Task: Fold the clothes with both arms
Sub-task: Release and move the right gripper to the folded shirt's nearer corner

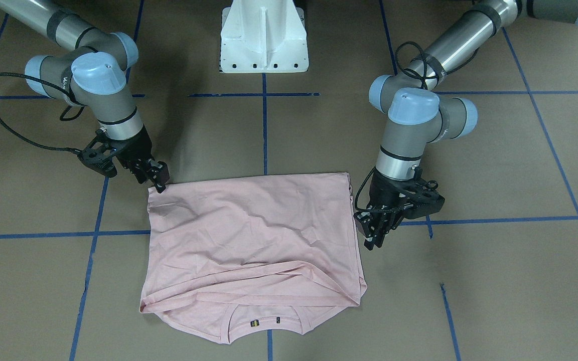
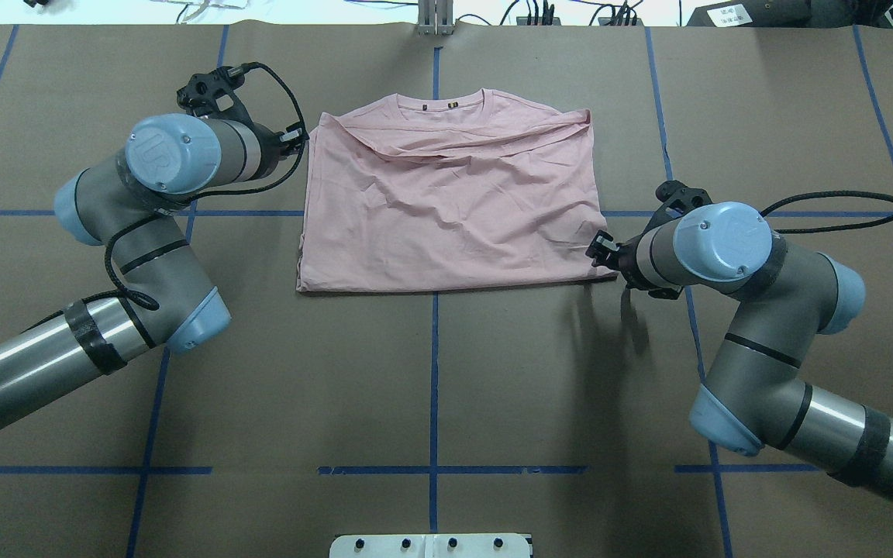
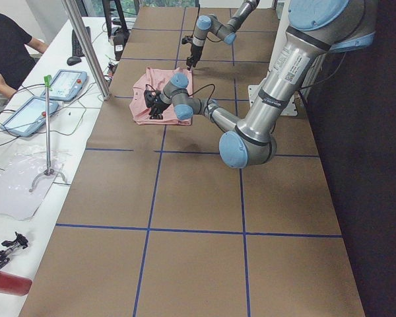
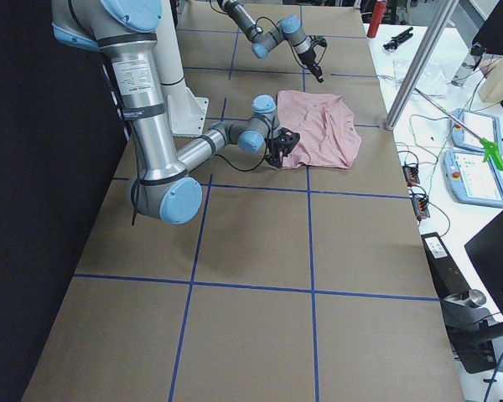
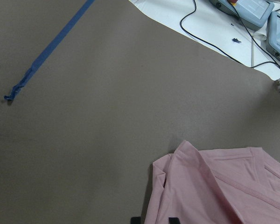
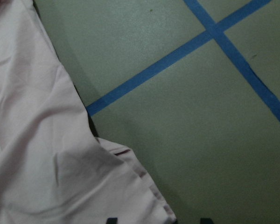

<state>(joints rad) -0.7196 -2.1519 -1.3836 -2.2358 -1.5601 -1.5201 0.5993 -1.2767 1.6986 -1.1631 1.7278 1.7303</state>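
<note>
The light pink T-shirt point(image 1: 254, 235) lies flat on the brown table, its lower part folded up toward the collar point(image 2: 453, 103); the dog print is hidden. It also shows in the overhead view point(image 2: 446, 209). My left gripper point(image 2: 298, 143) hangs beside the shirt's edge near the sleeve end point(image 1: 372, 235). In its wrist view point(image 5: 154, 220) the tips stand slightly apart over the pink edge point(image 5: 214, 191). My right gripper point(image 2: 598, 252) is open at the shirt's folded corner nearest the robot point(image 1: 159, 184), its tips point(image 6: 158, 220) wide apart around the cloth point(image 6: 37, 140).
The white pedestal base point(image 1: 264, 40) stands on the robot's side of the shirt. Blue tape lines point(image 2: 434, 372) cross the table. Beyond the far edge are a metal pole point(image 3: 86, 46), teach pendants point(image 3: 66, 82), cables and a seated person point(image 3: 6, 46).
</note>
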